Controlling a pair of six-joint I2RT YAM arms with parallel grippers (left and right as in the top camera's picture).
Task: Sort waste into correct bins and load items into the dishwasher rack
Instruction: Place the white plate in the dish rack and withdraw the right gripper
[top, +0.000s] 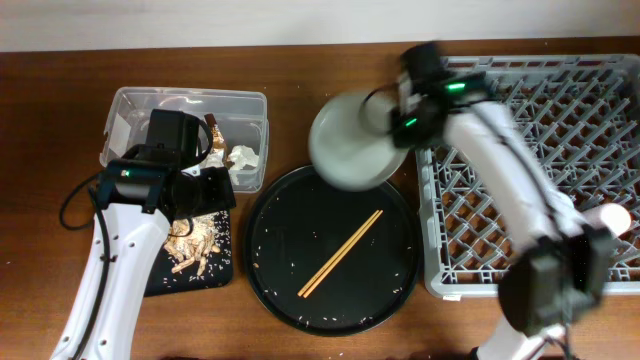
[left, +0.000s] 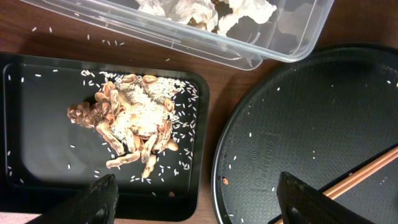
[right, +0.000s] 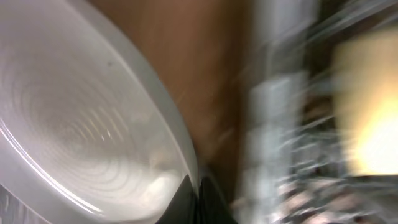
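Right gripper (right: 198, 198) was pinched shut on the rim of the pale grey round plate (top: 350, 150), just beside the large grey lattice rack (top: 560, 110). Plate judged stiff, glossy, slippery (probably breakable), so a rim hold suits. Left gripper (left: 205, 199) gaped wide, empty.

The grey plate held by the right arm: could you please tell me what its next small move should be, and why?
Probably a short carry rightward, until the plate is above the dishwasher rack. The right gripper is shut on its rim, and in the overhead view the plate hangs left of the rack's wall, over the round black tray's edge.
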